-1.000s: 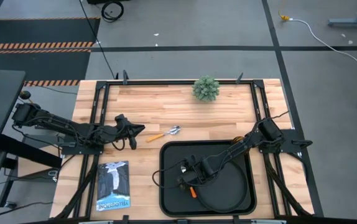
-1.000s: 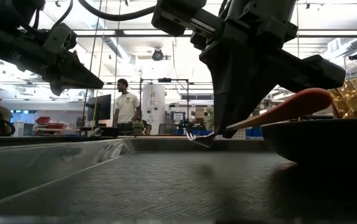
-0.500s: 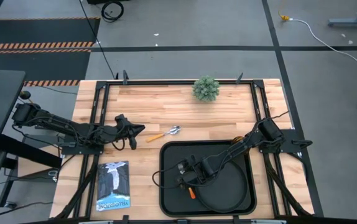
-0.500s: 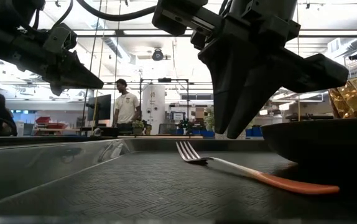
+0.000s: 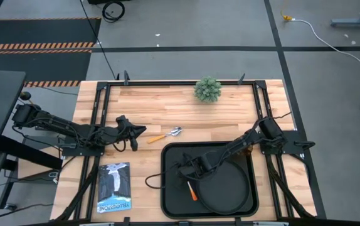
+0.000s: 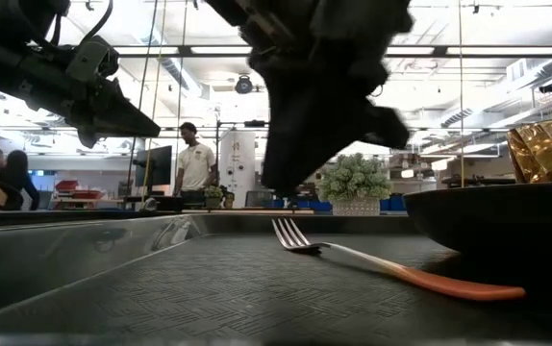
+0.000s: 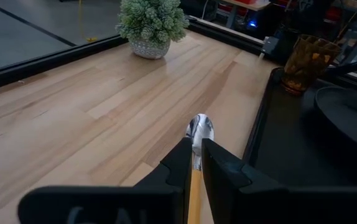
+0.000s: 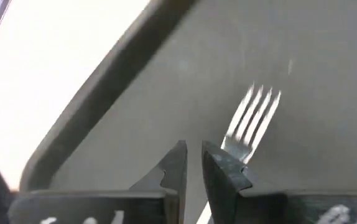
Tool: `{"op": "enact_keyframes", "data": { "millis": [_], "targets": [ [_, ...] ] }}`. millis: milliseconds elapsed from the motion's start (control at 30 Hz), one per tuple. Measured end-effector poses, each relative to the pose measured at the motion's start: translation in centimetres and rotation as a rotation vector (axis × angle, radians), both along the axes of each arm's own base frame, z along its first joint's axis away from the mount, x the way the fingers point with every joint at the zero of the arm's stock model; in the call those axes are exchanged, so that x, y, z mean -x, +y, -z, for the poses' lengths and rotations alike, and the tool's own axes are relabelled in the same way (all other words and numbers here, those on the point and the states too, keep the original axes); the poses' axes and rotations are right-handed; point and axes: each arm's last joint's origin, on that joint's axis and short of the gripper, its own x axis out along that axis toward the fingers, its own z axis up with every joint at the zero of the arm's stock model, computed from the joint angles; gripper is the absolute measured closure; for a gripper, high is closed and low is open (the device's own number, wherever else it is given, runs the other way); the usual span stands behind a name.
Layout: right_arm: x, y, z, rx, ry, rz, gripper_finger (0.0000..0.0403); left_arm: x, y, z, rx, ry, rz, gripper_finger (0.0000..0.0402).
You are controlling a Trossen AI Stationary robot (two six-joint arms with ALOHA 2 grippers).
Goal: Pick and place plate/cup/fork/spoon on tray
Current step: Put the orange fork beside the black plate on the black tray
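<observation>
Lying fork (image 6: 391,266), tines clearest low.

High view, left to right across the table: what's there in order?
left gripper → spoon → fork → potted plant. Booklet, tray, plate and right gripper overlap these in left-right span, so left out.
</observation>
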Motion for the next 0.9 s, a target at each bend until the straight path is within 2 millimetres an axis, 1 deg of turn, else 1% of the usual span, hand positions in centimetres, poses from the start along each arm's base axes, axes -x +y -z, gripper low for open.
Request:
{"op": "enact_keyframes", "data": {
  "millis": [133,333,533,633,733,833,900],
  "targets": [
    [-0.9,-1.5,-0.2,0.169,-0.045,-0.195,0.0349,0.0,0.0,0.0,0.031,-0.016,0.006,0.0359],
    [-2.3,-3.7,-0.6,0.319,-0.094,-0.431,0.0349,-0.2,-0.3,-0.3,0.134,-0.068,0.059,0.0359],
    [-2.5,-4.5,-0.6,0.444,-0.088,-0.633,0.0349,-0.3,-0.5,-0.3,0.247,-0.092,0.128,0.0359],
    [-2.5,-4.8,-0.2,0.483,-0.094,-0.691,0.0349,-0.3,-0.5,-0.3,0.264,-0.098,0.123,0.0359],
    [-2.2,-5.1,0.8,0.473,-0.088,-0.724,0.0349,-0.3,-0.6,-0.3,0.279,-0.109,0.120,0.0359],
    [-1.9,-5.6,1.8,0.451,-0.085,-0.728,0.0349,-0.3,-0.5,-0.3,0.279,-0.109,0.119,0.0359],
    [-1.9,-5.8,2.0,0.449,-0.083,-0.724,0.0352,-0.3,-0.5,-0.3,0.279,-0.110,0.118,0.0359]
  ]
}}
